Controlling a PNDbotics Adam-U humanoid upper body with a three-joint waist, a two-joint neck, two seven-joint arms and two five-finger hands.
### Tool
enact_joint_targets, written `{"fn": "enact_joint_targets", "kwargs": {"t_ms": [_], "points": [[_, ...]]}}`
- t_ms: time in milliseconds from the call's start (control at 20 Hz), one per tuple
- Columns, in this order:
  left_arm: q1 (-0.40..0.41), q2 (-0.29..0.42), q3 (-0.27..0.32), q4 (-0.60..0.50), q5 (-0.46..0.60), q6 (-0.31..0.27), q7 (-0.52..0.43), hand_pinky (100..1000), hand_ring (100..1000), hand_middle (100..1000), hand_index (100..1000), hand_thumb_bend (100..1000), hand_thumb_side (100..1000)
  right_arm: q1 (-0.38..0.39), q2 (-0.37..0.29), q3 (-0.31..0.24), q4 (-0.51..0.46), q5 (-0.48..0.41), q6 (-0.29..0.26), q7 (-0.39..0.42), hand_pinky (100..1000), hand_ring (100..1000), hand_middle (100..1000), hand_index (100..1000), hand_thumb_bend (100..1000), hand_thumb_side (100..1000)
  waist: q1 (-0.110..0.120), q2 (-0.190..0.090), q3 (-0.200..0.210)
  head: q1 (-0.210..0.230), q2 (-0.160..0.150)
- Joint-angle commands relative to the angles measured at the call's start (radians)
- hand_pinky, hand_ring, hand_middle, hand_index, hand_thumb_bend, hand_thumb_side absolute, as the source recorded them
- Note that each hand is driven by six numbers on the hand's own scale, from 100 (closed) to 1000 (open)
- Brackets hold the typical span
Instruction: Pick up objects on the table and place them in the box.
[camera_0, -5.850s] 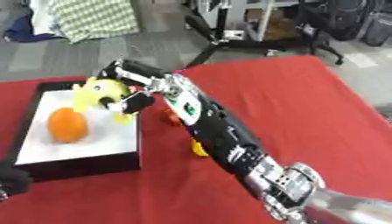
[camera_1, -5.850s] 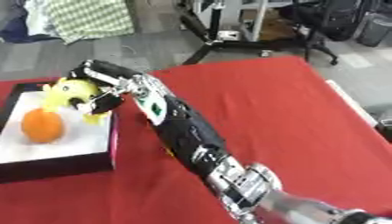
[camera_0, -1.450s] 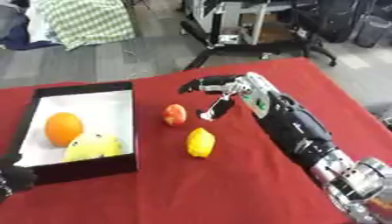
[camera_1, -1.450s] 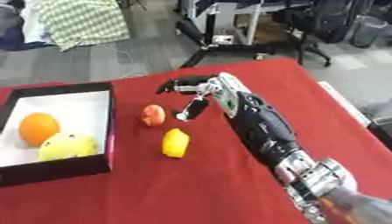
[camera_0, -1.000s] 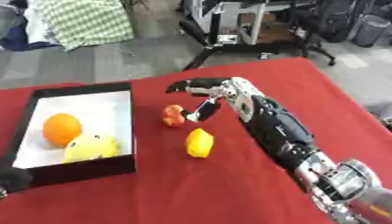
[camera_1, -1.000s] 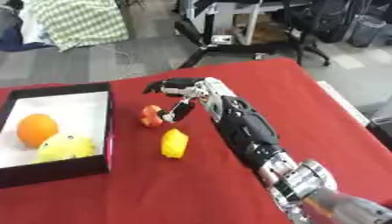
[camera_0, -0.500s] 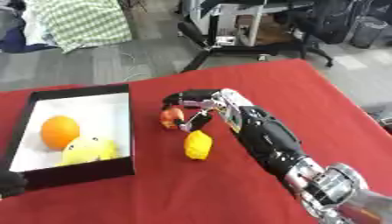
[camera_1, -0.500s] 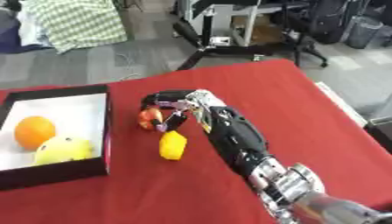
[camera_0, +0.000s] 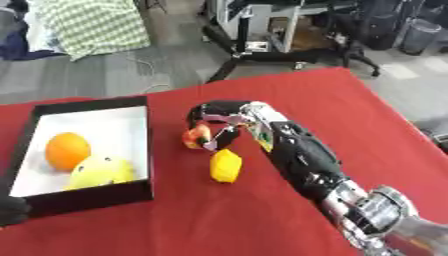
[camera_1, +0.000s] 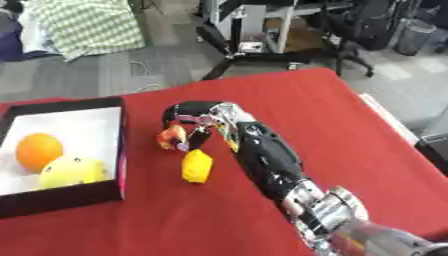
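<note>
— What is the biggest thing, and how does the rest sit against it?

— The red table (camera_0: 367, 115). It fills the lower part of both views, and its far edge runs askew, higher on the right. Next is the black box (camera_0: 145, 150) with a white floor, near the table's left edge, its long axis running from the near side to the far side. Inside it lie an orange (camera_0: 67, 150) toward the far left and a yellow rounded toy animal just nearer, touching or almost touching the orange.

— And the arm?

— The right arm comes in from the lower right corner and stretches up and leftward, so the right hand (camera_0: 223, 122) sits just right of the box's right wall. Its fingers are curled round a small red-and-yellow fruit (camera_0: 195, 136) — an apple, by the look of it — which is held between the box wall and the palm, close to the cloth; whether it rests on the table I cannot tell.

— Anything else loose?

— A lemon (camera_0: 226, 165) lies on the table just nearer than the held fruit, apart from the box, its long axis running roughly near to far with a slight tilt.

— Room to move?

— Bare red cloth opens to the right of the arm and along the near edge. At the lower left corner a dark shape shows, the left hand (camera_0: 12, 211), too little of it to read its fingers.
</note>
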Motion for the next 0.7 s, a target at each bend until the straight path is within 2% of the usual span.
{"fn": "enact_joint_targets", "kwargs": {"t_ms": [50, 300, 700], "points": [[-0.014, 0.000, -0.001, -0.019, 0.002, -0.002, -0.001, 694, 656, 589, 814, 100, 1000, -0.019, -0.034, -0.010, -0.036, -0.020, -0.002, -0.042, 1000, 840, 781, 283, 100, 218, 0.012, 0.000, -0.001, -0.001, -0.010], [-0.011, 0.002, 0.000, -0.018, 0.002, -0.002, 0.000, 693, 656, 589, 814, 100, 1000, -0.024, -0.057, -0.013, -0.054, -0.073, -0.003, -0.072, 1000, 829, 762, 276, 100, 209, 0.011, -0.007, -0.004, 0.001, -0.007], [-0.004, 0.003, -0.002, -0.015, 0.002, -0.002, -0.001, 693, 656, 589, 814, 100, 1000, -0.058, -0.092, 0.000, -0.121, -0.192, -0.031, -0.067, 1000, 823, 751, 271, 100, 199, 0.008, -0.020, -0.005, 0.005, 0.001]]}}
